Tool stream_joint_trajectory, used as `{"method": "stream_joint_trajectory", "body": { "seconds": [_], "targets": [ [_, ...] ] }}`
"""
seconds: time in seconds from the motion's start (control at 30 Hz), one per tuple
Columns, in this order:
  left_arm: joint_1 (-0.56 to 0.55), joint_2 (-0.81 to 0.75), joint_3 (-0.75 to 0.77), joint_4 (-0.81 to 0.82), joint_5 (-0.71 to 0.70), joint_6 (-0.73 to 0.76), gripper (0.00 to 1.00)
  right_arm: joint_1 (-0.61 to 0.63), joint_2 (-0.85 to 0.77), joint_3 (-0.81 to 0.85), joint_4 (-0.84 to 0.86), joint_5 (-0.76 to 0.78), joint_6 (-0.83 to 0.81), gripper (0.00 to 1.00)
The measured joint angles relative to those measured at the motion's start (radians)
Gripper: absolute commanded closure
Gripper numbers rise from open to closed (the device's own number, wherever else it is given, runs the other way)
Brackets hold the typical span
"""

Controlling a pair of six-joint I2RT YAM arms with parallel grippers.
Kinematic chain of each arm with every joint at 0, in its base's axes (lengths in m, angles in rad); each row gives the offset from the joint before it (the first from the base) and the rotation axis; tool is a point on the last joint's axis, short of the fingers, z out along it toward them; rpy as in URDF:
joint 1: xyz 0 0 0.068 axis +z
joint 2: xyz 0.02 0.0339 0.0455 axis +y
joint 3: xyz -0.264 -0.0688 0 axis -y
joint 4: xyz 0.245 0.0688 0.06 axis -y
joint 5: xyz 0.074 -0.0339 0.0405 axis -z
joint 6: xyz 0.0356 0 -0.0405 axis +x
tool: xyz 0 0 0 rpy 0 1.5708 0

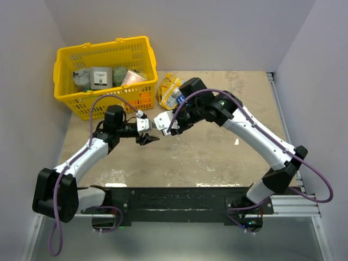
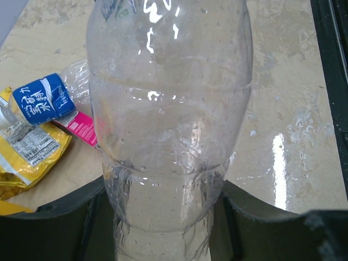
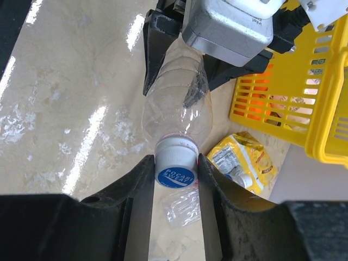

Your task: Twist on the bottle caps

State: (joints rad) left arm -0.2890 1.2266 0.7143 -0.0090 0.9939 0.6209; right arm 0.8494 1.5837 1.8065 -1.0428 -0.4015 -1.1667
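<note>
Threading cap onto a bottle held in the air

Left end effector (image 2: 163,209) is clamped on the clear bottle (image 2: 168,109) toward its base end, holding it above mid-desk (image 2: 293,109). Right end effector (image 3: 175,169) pinches the white cap (image 3: 175,163), which sits on the neck. The bottle looks empty, so likely light, thin-walled and slick. It would buckle or spin if squeezed mid-body. Grip the cap rim and the stiffer base.

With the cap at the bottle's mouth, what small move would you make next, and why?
Probably twist the right hand to start the thread: it pinches the white cap at the mouth of the clear bottle, which the left hand grips.
</note>
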Motion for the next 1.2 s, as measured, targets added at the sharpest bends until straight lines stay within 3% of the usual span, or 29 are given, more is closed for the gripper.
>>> {"method": "stream_joint_trajectory", "body": {
  "seconds": [0.03, 0.2, 0.33, 0.57, 0.8, 0.83, 0.9, 1.03, 1.2],
  "targets": [
    [0.0, 0.0, -0.001, 0.0, 0.0, -0.001, 1.0, 0.0, 0.002, 0.003, -0.002, 0.0, 0.004, 1.0],
    [0.0, -0.001, -0.041, 0.087, -0.043, -0.072, 1.0, -0.038, 0.109, 0.134, -0.074, -0.04, 0.125, 1.0],
    [0.0, -0.002, -0.101, 0.231, -0.204, -0.223, 1.0, -0.146, 0.292, 0.314, -0.101, -0.159, 0.451, 1.0],
    [-0.055, 0.025, -0.121, 0.315, -0.513, -0.322, 1.0, -0.269, 0.358, 0.245, 0.092, -0.283, 0.923, 1.0],
    [-0.093, 0.065, -0.097, 0.321, -0.667, -0.245, 1.0, -0.315, 0.359, 0.163, 0.237, -0.325, 1.195, 1.0],
    [-0.096, 0.069, -0.097, 0.32, -0.676, -0.234, 1.0, -0.319, 0.359, 0.153, 0.244, -0.328, 1.214, 0.81],
    [-0.099, 0.07, -0.097, 0.316, -0.684, -0.225, 1.0, -0.33, 0.36, 0.147, 0.251, -0.332, 1.241, 0.57],
    [-0.077, 0.07, -0.073, 0.31, -0.681, -0.298, 1.0, -0.374, 0.357, 0.178, 0.229, -0.343, 1.26, 0.44],
    [0.049, 0.071, -0.078, 0.325, -0.57, -0.512, 1.0, -0.468, 0.262, 0.075, 0.375, -0.393, 1.322, 0.15]
  ]
}}
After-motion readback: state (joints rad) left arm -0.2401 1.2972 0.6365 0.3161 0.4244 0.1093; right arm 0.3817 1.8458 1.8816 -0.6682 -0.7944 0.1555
